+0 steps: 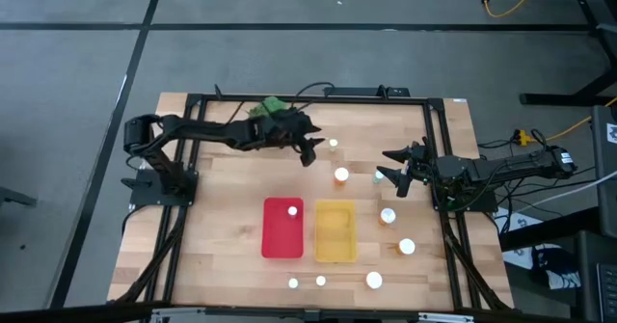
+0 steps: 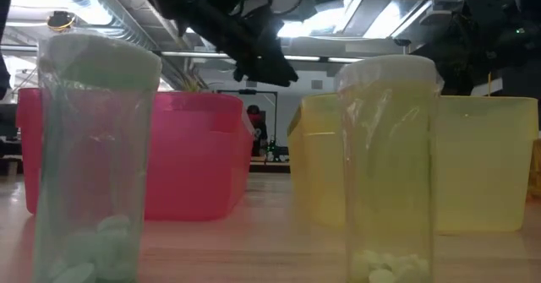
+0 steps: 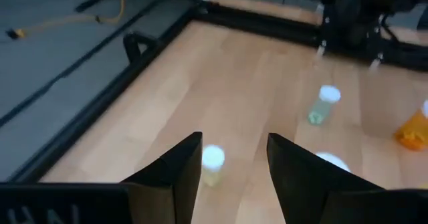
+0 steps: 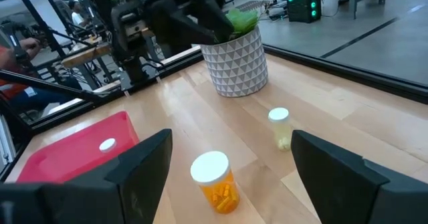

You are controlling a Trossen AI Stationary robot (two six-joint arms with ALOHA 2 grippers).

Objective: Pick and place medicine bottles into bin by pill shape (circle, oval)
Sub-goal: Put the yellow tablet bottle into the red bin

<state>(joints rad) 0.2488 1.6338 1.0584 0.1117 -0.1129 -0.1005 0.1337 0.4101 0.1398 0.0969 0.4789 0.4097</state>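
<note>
1. Our left gripper [image 1: 313, 152] hangs over the far middle of the table, jaws parted and empty, with a small clear bottle [image 1: 334, 144] just beside its tips; the left wrist view shows that bottle [image 3: 212, 161] near the gap between the fingers.
2. Our right gripper [image 1: 397, 171] sits at the right side, spread wide and holding nothing, facing an orange bottle [image 1: 341, 176].
3. The red bin [image 1: 282, 228] already holds one bottle [image 1: 293, 210]; the yellow bin [image 1: 335, 231] looks empty from above, though we cannot be sure.
4. The other bottles stand loose: three more by the right arm and three along the near edge.
5. To do the pick well, we should centre the clear bottle between the left fingers, lower until they straddle its body below the cap, then close gently so it does not tip.
6. We should read the pill shape before choosing a bin.
</note>
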